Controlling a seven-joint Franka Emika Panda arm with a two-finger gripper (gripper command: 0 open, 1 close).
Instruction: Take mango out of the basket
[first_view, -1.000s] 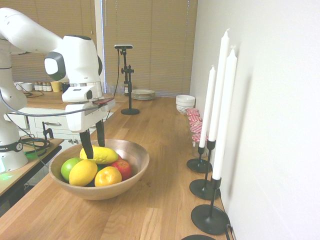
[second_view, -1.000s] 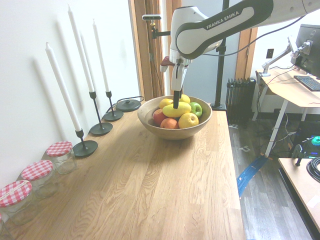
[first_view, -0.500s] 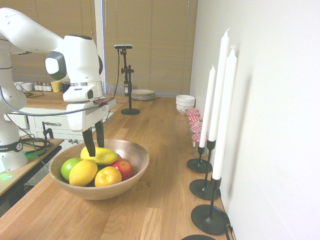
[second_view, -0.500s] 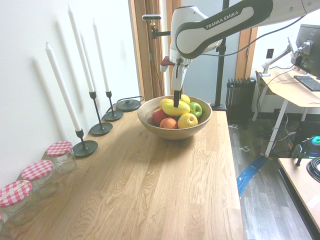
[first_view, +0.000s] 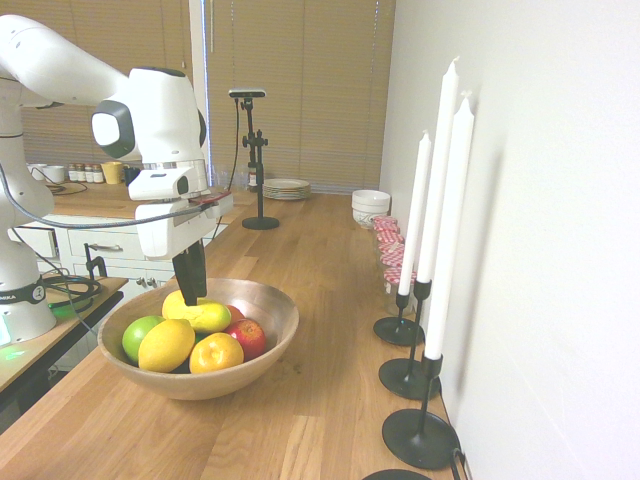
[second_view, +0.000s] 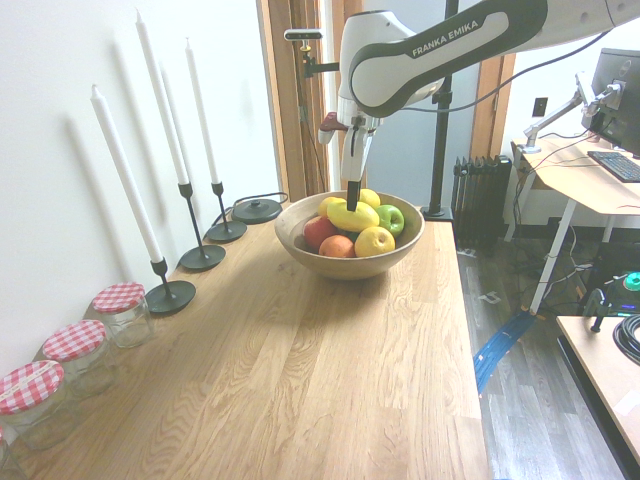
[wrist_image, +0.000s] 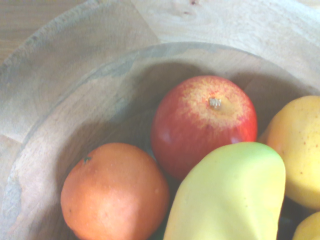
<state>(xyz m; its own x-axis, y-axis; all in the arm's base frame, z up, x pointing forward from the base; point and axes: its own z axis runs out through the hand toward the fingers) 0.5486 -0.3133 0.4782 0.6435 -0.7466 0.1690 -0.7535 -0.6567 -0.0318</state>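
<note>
The mango (first_view: 207, 316) is long and yellow-green, and it lies on top of the other fruit in the basket (first_view: 268, 345), a wide wooden bowl. My gripper (first_view: 190, 293) comes straight down onto the mango's middle. Its dark fingers (first_view: 190, 272) are drawn close together, shut on the fruit. In the second exterior view the gripper (second_view: 352, 203) meets the mango (second_view: 354, 216) at the middle of the basket (second_view: 350, 263). Close up in the wrist view, the mango (wrist_image: 230, 195) lies beside a red apple (wrist_image: 202, 122) and an orange (wrist_image: 115, 192).
A green apple (first_view: 138, 335), a lemon (first_view: 166, 345), an orange fruit (first_view: 216, 353) and a red apple (first_view: 247, 337) share the bowl. Three tall candles on black holders (first_view: 418, 435) line the wall. Checked-lid jars (second_view: 118, 312), white bowls (first_view: 370, 206) and plates (first_view: 286, 187) stand further along the counter.
The fingers stood wide apart astride the mango; they have closed in on it. The gripper has shifted slightly, and the mango has barely moved.
</note>
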